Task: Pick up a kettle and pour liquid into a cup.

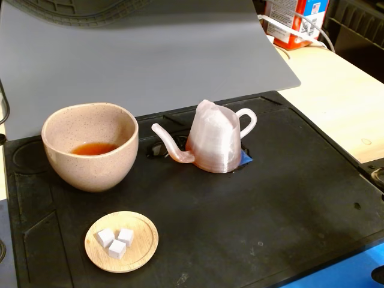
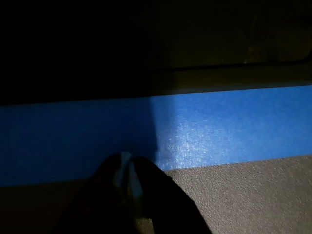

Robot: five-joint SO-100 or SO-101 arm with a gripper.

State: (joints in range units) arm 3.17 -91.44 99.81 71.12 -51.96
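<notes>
Wrist view, mostly dark, shows the pincer [image 2: 127,178] dimly, state unclear.

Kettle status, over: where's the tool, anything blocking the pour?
Tool off the scene, low over blue strip, appears shut, holding nothing. Kettle upright on mat, spout toward cup. Liquid already in cup. Saucer with cubes clear of path.

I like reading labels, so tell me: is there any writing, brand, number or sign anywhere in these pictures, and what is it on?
No text can be read in either view.
Red, white and blue carton, top right of the fixed view: it carries printing, but too small and blurred to read.
Kettle, cup, wooden saucer with white cubes, black mat: no writing seen.
Wrist view: dark, only a blue strip; no writing.
</notes>
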